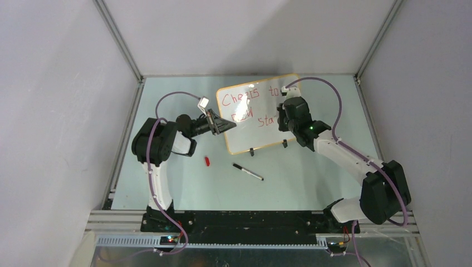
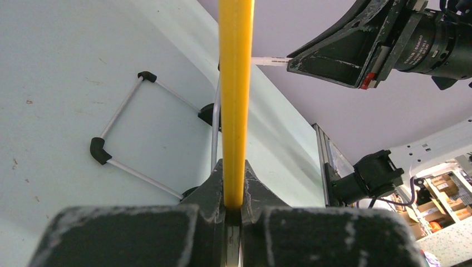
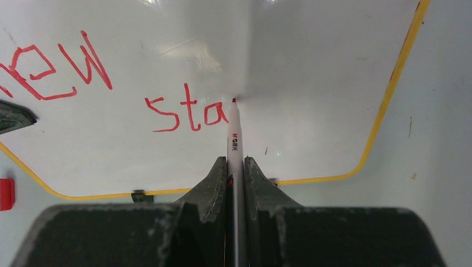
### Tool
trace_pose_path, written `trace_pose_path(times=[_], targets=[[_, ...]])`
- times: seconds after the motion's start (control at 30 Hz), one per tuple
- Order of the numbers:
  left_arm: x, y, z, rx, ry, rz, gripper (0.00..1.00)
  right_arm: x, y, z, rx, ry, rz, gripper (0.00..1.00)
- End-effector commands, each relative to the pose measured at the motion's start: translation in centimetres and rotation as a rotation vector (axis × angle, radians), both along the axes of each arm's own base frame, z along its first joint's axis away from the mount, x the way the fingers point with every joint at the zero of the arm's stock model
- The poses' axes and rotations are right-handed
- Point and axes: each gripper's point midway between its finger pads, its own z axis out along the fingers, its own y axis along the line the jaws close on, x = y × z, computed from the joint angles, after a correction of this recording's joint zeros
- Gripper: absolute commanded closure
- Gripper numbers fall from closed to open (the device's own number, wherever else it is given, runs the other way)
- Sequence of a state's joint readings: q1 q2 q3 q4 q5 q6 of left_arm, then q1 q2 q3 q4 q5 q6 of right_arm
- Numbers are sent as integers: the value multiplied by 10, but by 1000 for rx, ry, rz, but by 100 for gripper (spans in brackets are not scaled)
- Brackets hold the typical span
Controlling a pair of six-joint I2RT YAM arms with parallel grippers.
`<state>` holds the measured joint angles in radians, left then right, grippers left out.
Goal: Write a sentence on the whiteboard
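Showed, from above, the whiteboard [image 1: 257, 138] standing on its clip feet on the table [image 1: 167, 111], at 12 o'clock from the arm bases. Clamped the board's rim [image 2: 236, 83] at its 9 o'clock edge in the left gripper [image 2: 234, 196], jaws shut tight on it. Pinched a red marker [image 3: 234, 146] in the right gripper [image 3: 235, 173], tip at 3 o'clock of the last letter (on the surface or just off it, hard to tell). Read "Cheers to new sta" as the sentence [image 3: 189, 111], apparently unfinished. Called, probably, for light even pressure, the tip square to the surface, a firm left clamp against rocking, and letters matched in height along the same row, using the bare board toward 3 o'clock. Left a black pen [image 1: 247, 172] and a small red cap [image 1: 207, 161] lying on the table at 6 o'clock of the board.
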<state>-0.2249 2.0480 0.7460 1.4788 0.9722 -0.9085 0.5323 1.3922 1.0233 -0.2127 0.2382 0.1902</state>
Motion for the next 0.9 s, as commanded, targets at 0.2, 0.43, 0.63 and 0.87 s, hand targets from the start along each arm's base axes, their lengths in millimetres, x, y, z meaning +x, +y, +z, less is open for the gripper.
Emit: trace_pose_path(times=[0.2, 0.43, 0.63, 0.87], targets=[[2, -3, 25, -24, -99, -13, 100, 4, -3, 11, 0, -8, -25, 100], [2, -3, 25, -23, -97, -14, 100, -3, -5, 5, -7, 11, -23, 100], [2, -3, 25, -24, -97, -13, 100, -6, -6, 1, -16, 22, -22, 100], [2, -3, 25, -24, -98, -13, 100, -4, -5, 2, -16, 16, -19, 100]])
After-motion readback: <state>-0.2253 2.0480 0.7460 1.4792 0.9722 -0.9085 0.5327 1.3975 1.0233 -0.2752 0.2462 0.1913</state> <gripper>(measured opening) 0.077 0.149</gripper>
